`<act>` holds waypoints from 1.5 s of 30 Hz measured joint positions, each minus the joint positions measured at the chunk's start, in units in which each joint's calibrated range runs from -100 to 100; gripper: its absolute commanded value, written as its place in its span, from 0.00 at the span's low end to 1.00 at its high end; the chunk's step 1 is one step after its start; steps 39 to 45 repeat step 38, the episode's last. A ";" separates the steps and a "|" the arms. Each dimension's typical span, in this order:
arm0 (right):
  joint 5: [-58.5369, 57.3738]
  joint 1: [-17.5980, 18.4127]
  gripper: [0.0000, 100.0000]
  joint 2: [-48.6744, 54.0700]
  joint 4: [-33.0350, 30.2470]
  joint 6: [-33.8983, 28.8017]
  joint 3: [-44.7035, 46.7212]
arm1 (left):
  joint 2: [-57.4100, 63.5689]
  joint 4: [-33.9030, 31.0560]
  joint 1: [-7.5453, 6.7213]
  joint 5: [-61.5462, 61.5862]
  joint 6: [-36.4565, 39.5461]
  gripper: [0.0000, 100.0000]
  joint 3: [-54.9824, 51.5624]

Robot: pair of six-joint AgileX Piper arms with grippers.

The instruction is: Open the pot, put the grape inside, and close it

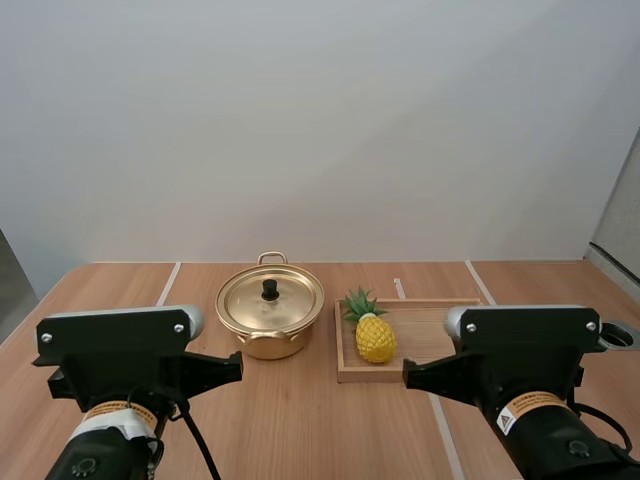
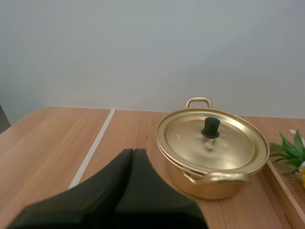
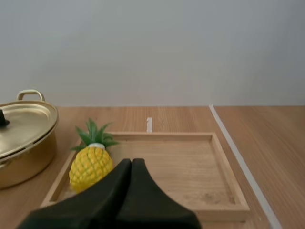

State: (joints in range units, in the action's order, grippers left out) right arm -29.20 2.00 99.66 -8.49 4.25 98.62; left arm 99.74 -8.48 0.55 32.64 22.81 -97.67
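A gold pot (image 1: 270, 318) stands at the table's middle, its lid (image 2: 212, 139) on and topped by a black knob (image 2: 210, 127). To its right lies a wooden tray (image 1: 425, 340) holding a small yellow pineapple (image 1: 374, 335) with green leaves; the frames show no grapes. My left gripper (image 2: 134, 151) is shut on nothing, its fingers together as one dark wedge, a short way in front of and to the left of the pot. My right gripper (image 3: 131, 162) is likewise shut on nothing, just before the tray's near edge beside the pineapple (image 3: 90, 164).
The wooden table (image 1: 300, 430) has pale seams running front to back. Both grippers and wrists show at the near left and right in the high view. A round hole sits in the table at the far right (image 1: 618, 337).
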 measured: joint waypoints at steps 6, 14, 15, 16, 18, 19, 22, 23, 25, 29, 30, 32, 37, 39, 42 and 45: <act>-2.24 -0.44 0.00 0.00 0.00 -0.35 1.25 | 0.00 0.11 0.00 0.00 0.18 0.00 -2.08; -2.24 -0.82 0.00 0.00 0.00 -0.65 1.25 | 0.00 0.11 0.00 0.00 0.28 0.00 -2.08; -2.24 -0.82 0.00 0.00 0.00 -0.65 1.25 | 0.00 0.11 0.00 0.00 0.28 0.00 -2.08; -2.24 -0.82 0.00 0.00 0.00 -0.65 1.25 | 0.00 0.11 0.00 0.00 0.28 0.00 -2.08; -2.24 -0.82 0.00 0.00 0.00 -0.65 1.25 | 0.00 0.11 0.00 0.00 0.28 0.00 -2.08; -2.24 -0.82 0.00 0.00 0.00 -0.65 1.25 | 0.00 0.11 0.00 0.00 0.28 0.00 -2.08; -2.24 -0.82 0.00 0.00 0.00 -0.65 1.25 | 0.00 0.11 0.00 0.00 0.28 0.00 -2.08; -2.24 -0.82 0.00 0.00 0.00 -0.65 1.25 | 0.00 0.11 0.00 0.00 0.28 0.00 -2.08; -2.24 -0.82 0.00 0.00 0.00 -0.65 1.25 | 0.00 0.11 0.00 0.00 0.28 0.00 -2.08; -2.24 -0.82 0.00 0.00 0.00 -0.65 1.25 | 0.00 0.11 0.00 0.00 0.28 0.00 -2.08; -2.24 -0.82 0.00 0.00 0.00 -0.65 1.25 | 0.00 0.11 0.00 0.00 0.28 0.00 -2.08; -2.24 -0.82 0.00 0.00 0.00 -0.65 1.25 | 0.00 0.11 0.00 0.00 0.28 0.00 -2.08; -2.24 -0.82 0.00 0.00 0.00 -0.65 1.25 | 0.00 0.11 0.00 0.00 0.28 0.00 -2.08; -2.24 -0.82 0.00 0.00 0.00 -0.65 1.25 | 0.00 0.11 0.00 0.00 0.28 0.00 -2.08; -2.24 -0.82 0.00 0.00 0.00 -0.65 1.25 | 0.00 0.11 0.00 0.00 0.28 0.00 -2.08; -2.24 -0.82 0.00 0.00 0.00 -0.65 1.25 | 0.00 0.11 0.00 0.00 0.28 0.00 -2.08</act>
